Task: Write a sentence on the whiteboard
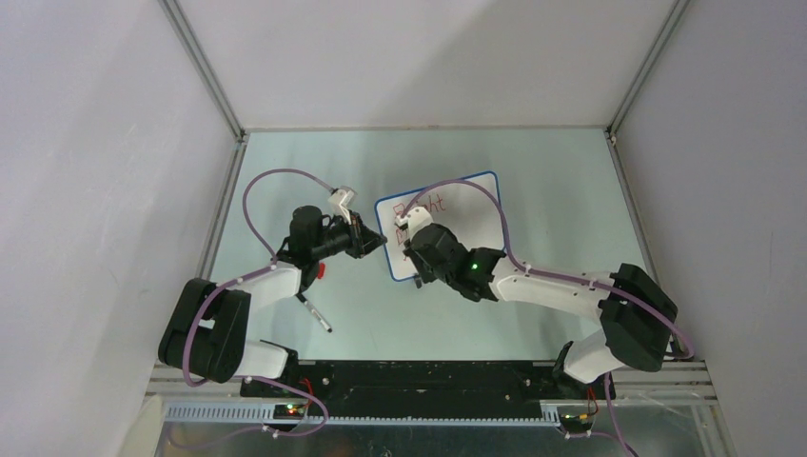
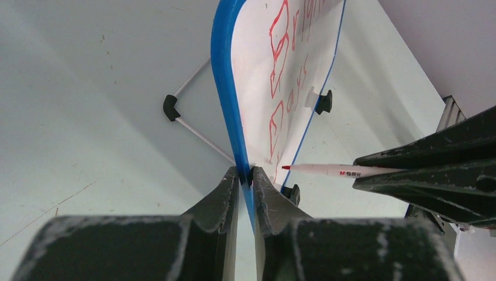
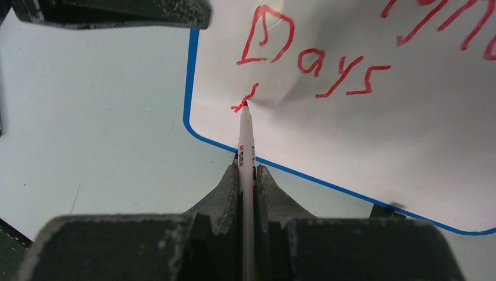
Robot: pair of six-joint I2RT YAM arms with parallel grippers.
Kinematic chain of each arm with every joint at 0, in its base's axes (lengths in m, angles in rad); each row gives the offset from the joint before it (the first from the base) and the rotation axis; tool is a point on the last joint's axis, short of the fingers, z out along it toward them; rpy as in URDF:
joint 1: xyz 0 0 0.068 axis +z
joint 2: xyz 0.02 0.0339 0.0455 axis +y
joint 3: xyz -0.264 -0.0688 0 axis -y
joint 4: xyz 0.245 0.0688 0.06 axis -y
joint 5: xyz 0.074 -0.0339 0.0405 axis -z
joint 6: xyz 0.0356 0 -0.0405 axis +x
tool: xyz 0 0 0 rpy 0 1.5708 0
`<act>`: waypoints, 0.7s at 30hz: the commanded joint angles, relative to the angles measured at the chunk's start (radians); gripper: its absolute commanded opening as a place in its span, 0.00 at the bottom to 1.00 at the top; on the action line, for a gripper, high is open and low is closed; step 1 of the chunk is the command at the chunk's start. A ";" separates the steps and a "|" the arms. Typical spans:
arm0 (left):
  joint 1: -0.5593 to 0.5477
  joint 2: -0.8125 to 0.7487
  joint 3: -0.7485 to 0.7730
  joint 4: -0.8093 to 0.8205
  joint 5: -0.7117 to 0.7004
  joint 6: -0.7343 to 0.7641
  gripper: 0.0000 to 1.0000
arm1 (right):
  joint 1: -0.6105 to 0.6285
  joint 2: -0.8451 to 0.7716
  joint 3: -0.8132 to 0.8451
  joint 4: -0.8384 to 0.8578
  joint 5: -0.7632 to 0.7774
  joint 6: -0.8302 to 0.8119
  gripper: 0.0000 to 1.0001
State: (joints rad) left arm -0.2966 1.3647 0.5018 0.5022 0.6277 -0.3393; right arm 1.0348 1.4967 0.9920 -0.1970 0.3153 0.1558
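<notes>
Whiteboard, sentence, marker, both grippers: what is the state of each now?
whiteboard, gripped at its blue rim.
sentence, unfinished: "Days" written, third line barely started.
marker, tip touching the whiteboard.
left gripper, shut on whiteboard.
right gripper, shut on marker.

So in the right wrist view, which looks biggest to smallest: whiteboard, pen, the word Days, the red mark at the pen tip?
The whiteboard, largest by far.
Then word Days and pen: similar length, pen nearer the camera, so unranked.
Smallest: red mark.
</notes>
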 commanded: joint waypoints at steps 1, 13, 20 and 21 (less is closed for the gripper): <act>-0.012 -0.029 0.049 0.002 -0.003 0.026 0.16 | -0.015 -0.021 0.055 0.022 -0.007 -0.011 0.00; -0.011 -0.028 0.048 0.001 -0.003 0.026 0.16 | -0.028 -0.002 0.082 0.024 0.007 -0.019 0.00; -0.011 -0.027 0.049 0.003 -0.003 0.026 0.16 | -0.040 0.013 0.088 0.021 0.010 -0.019 0.00; -0.011 -0.028 0.049 0.001 -0.003 0.026 0.16 | -0.042 0.017 0.087 0.020 0.009 -0.017 0.00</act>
State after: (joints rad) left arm -0.2974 1.3647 0.5018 0.5018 0.6277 -0.3393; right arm 1.0035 1.4979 1.0389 -0.1963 0.3130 0.1459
